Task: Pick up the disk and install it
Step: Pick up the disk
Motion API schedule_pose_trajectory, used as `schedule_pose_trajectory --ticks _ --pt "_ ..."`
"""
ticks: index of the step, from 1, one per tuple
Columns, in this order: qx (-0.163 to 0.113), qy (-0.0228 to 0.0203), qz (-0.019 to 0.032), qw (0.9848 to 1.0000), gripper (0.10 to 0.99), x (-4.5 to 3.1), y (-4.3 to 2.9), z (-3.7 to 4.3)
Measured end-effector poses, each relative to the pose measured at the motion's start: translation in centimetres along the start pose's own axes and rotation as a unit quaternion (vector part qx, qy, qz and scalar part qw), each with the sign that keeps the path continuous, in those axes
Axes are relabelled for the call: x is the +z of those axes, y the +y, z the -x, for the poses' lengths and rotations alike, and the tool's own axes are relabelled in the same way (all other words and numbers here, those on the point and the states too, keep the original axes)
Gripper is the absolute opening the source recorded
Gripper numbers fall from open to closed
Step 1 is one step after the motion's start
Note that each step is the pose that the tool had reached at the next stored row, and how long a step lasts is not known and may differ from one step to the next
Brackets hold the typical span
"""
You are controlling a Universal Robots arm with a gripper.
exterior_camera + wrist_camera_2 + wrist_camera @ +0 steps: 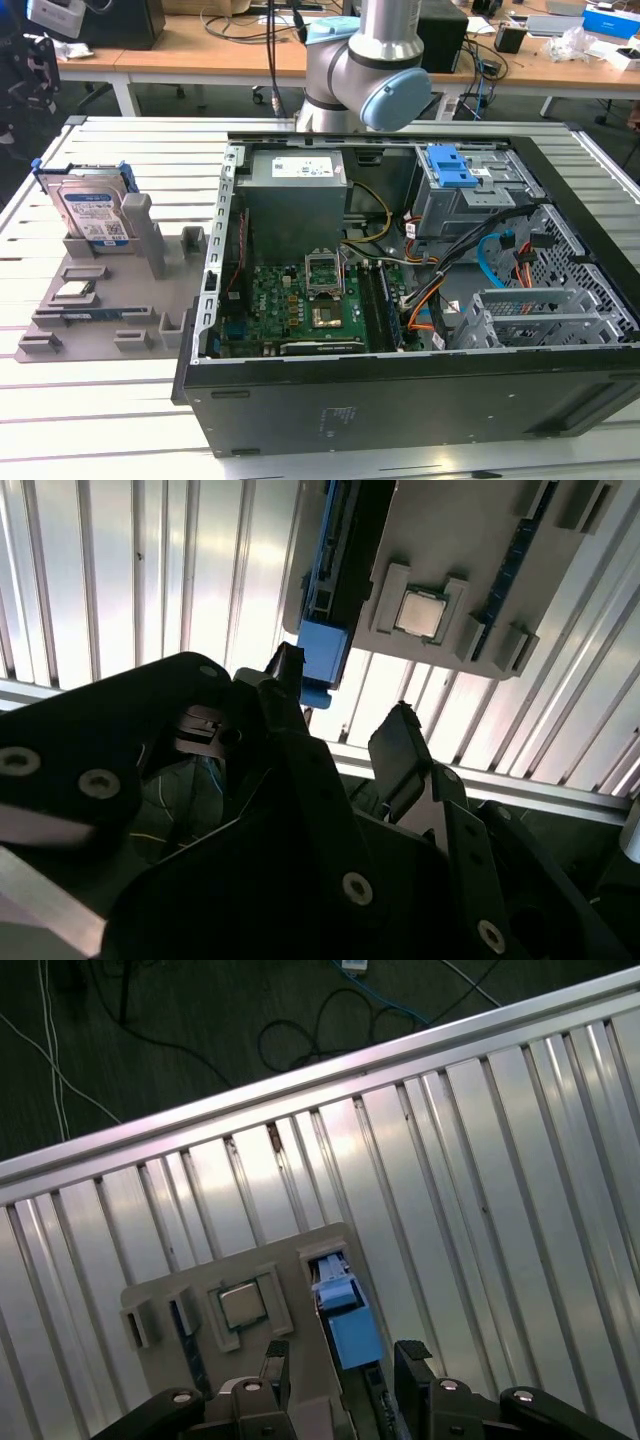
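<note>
The disk (92,215), a silver hard drive with a white-and-blue label in a blue carrier bracket, stands on edge in a slot of the grey fixture plate (100,320) at the exterior view's left. In the first wrist view my gripper (343,1365) hangs above it, open, with the disk's blue carrier end (345,1325) showing between the two black fingers (275,1368). The second wrist view shows the same blue end (322,655) just beyond the open gripper (342,695). Nothing is held.
An open computer case (400,400) lies to the exterior view's right of the fixture, with a motherboard, cables and a drive bay with a blue latch (450,165). A processor chip (240,1305) sits in the fixture beside the disk. The table is ribbed metal (480,1160).
</note>
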State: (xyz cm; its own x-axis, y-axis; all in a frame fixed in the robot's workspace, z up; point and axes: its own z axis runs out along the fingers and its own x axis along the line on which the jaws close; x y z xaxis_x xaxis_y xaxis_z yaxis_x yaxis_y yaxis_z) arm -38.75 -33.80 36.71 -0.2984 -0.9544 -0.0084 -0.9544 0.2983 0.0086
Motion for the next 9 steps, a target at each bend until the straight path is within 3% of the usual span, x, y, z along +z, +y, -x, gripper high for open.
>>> schedule_pose_trajectory --ticks 4,9 --pt "0.000 0.0005 -0.0002 1.0000 0.541 0.22 -0.01 0.12" --pt "-0.001 0.0042 -0.0014 1.0000 0.541 0.80 -0.02 0.39"
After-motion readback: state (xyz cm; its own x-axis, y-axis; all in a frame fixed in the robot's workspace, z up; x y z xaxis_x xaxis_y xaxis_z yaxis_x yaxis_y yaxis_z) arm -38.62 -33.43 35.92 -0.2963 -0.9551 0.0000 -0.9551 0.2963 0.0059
